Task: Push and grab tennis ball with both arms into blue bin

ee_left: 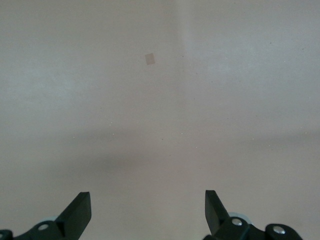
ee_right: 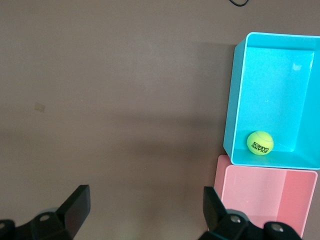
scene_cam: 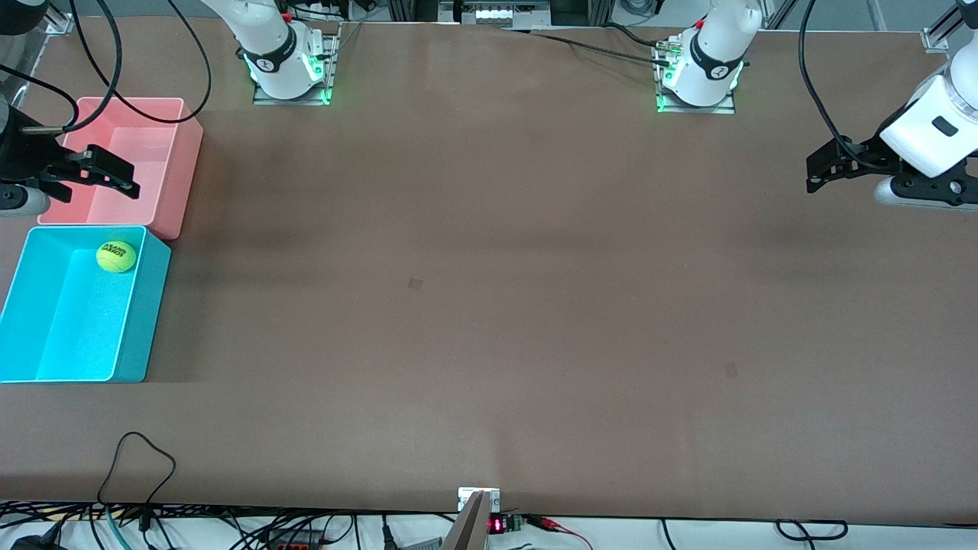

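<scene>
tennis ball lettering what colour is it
Dark, nearly black, printed on the yellow-green tennis ball; it shows best in the right wrist view.

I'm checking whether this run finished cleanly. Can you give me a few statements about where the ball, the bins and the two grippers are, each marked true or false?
1. The tennis ball lies inside the blue bin. True.
2. The ball sits in the pink bin. False: the pink bin holds nothing that shows.
3. The right gripper is shut on the ball. False: it is open and empty, over the pink bin.
4. The left gripper is open over bare table at the left arm's end. True.
5. The blue bin is nearer to the front camera than the pink bin. True.
6. The ball rests at the blue bin's end nearest the camera. False: it lies at the end beside the pink bin.
</scene>
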